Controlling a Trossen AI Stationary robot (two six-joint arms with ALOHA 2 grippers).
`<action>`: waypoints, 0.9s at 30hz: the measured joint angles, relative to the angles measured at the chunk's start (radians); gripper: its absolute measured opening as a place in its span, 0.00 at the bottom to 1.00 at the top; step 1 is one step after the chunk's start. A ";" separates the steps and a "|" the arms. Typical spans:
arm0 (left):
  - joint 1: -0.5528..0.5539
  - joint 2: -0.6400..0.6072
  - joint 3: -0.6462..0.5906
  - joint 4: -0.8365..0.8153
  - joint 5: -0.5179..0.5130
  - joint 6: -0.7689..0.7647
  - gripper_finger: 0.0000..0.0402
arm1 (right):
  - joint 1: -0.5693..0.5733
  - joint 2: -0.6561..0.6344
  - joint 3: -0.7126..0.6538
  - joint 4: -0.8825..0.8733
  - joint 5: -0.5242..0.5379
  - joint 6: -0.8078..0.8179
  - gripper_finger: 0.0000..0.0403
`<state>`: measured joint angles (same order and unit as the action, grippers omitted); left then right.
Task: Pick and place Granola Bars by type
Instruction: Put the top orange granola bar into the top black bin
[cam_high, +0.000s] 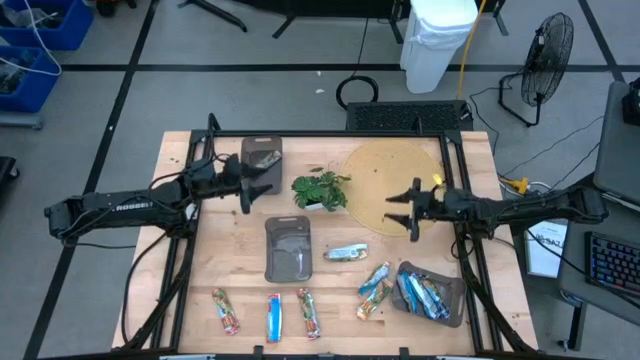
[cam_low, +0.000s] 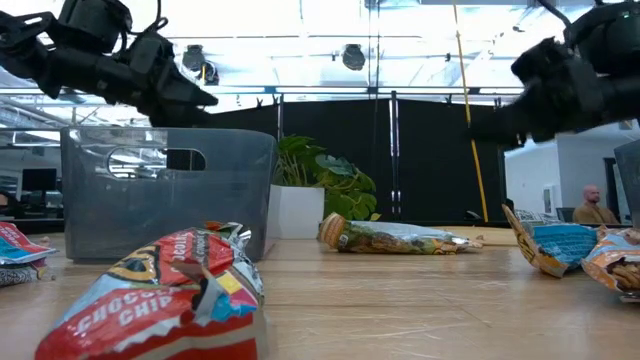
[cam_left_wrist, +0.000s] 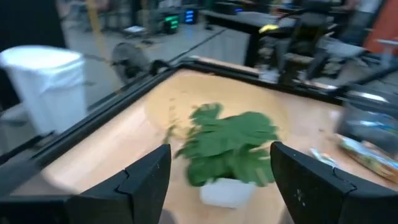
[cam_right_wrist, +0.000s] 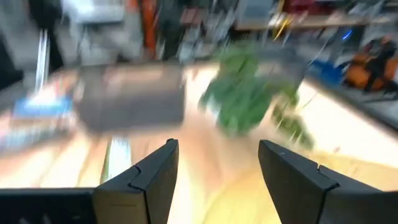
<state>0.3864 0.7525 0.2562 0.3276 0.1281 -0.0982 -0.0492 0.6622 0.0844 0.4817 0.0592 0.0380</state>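
Granola bars lie along the near part of the table: a red one (cam_high: 227, 310), a blue one (cam_high: 273, 316) and another red one (cam_high: 308, 312) by the near edge. Green-tan ones (cam_high: 346, 252) (cam_high: 375, 288) lie nearer the middle. Several blue bars sit in the near right tray (cam_high: 455, 310). My left gripper (cam_high: 250, 188) hovers open left of the plant (cam_high: 320, 190), beside the far tray (cam_high: 261, 155). My right gripper (cam_high: 412, 208) hovers open right of the plant. Both grippers are above the table and hold nothing.
A grey middle tray (cam_high: 288, 248) stands near the table's centre, seen large in the low view as the tray (cam_low: 165, 190). A round tan mat (cam_high: 385, 175) lies at the far right. Black frame rails run along the table's edges. Bare wood shows between the middle tray and the left edge.
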 joint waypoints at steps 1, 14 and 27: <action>-0.011 0.000 0.000 0.007 0.004 0.013 0.67 | 0.025 0.021 0.026 -0.044 0.019 -0.008 0.53; -0.053 0.000 0.000 0.104 0.002 0.066 0.66 | 0.271 0.463 0.347 -0.190 0.206 -0.058 0.53; -0.055 0.000 0.000 0.102 0.002 0.044 0.66 | 0.289 0.874 0.641 -0.425 0.198 -0.069 0.53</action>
<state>0.3313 0.7525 0.2562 0.4294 0.1299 -0.0544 0.2401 1.5359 0.7257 0.0567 0.2569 -0.0306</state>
